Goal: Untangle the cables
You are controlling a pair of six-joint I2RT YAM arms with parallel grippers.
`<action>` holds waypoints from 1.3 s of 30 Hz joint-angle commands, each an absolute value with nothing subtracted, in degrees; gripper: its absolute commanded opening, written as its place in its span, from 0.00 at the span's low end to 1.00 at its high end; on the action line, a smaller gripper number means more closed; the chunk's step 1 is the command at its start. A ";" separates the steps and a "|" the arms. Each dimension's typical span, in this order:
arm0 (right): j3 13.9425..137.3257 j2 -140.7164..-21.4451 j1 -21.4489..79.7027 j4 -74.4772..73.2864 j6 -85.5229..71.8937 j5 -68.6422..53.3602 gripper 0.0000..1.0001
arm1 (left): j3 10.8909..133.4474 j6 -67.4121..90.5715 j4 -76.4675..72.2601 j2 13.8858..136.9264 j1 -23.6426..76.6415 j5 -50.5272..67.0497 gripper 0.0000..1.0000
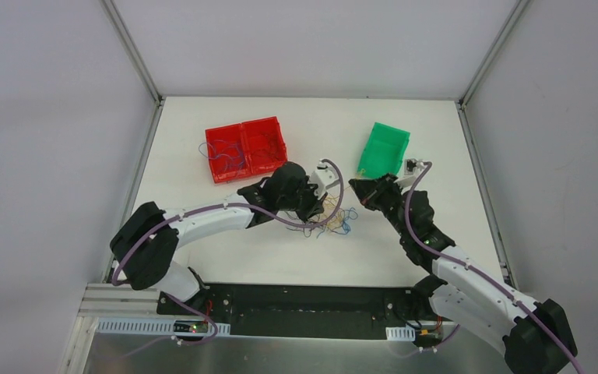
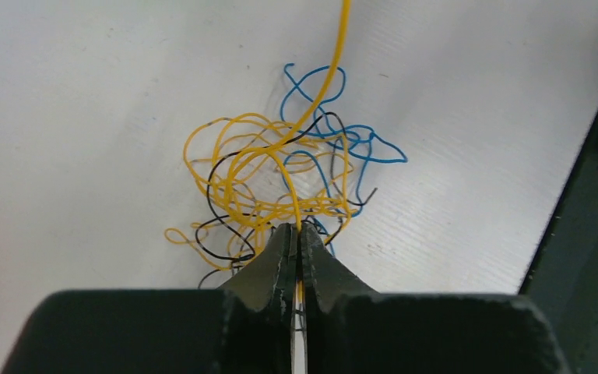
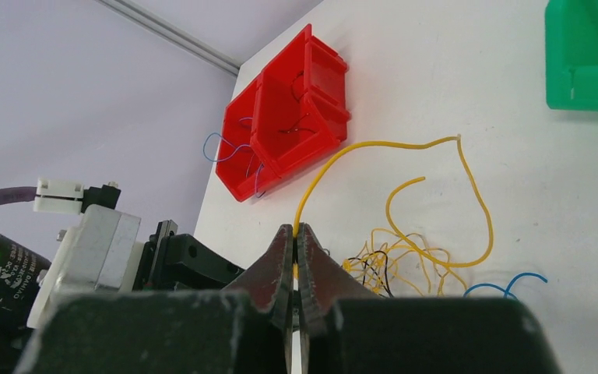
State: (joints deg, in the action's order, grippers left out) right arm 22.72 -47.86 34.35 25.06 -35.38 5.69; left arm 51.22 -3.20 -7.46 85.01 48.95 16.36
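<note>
The cables lie as a tangle of thin yellow, blue and black wires on the white table, also seen as the cables and the cables. My left gripper is held above the tangle's left side, shut on a yellow wire that runs between its jaws. In the top view the left gripper sits over the left side of the heap. My right gripper is shut on a longer yellow wire that arcs away and curls round to a free end. The right gripper is held up and right of the heap.
Two joined red bins with a few thin wires inside stand at the back left, also seen as the red bins. A green bin stands at the back right. The table's dark near edge is close to the tangle.
</note>
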 commanded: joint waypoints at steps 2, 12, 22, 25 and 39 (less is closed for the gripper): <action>21.98 -43.96 33.85 25.11 -35.56 12.67 0.00 | 54.19 -3.70 -4.34 85.66 49.23 2.88 0.00; 20.72 -26.18 32.57 6.25 -36.37 45.17 0.00 | 41.01 12.02 -13.60 68.06 38.21 -6.17 0.00; 24.96 -18.69 32.45 -16.53 -46.15 70.57 0.00 | 39.69 20.37 -7.80 65.17 33.08 -19.34 0.00; 26.31 -17.03 32.46 -22.78 -50.85 75.67 0.00 | 39.71 23.49 -5.18 64.56 31.55 -23.62 0.00; 26.26 -30.45 32.47 5.96 -27.47 30.63 0.00 | 38.61 19.25 -23.19 68.49 31.41 20.15 0.66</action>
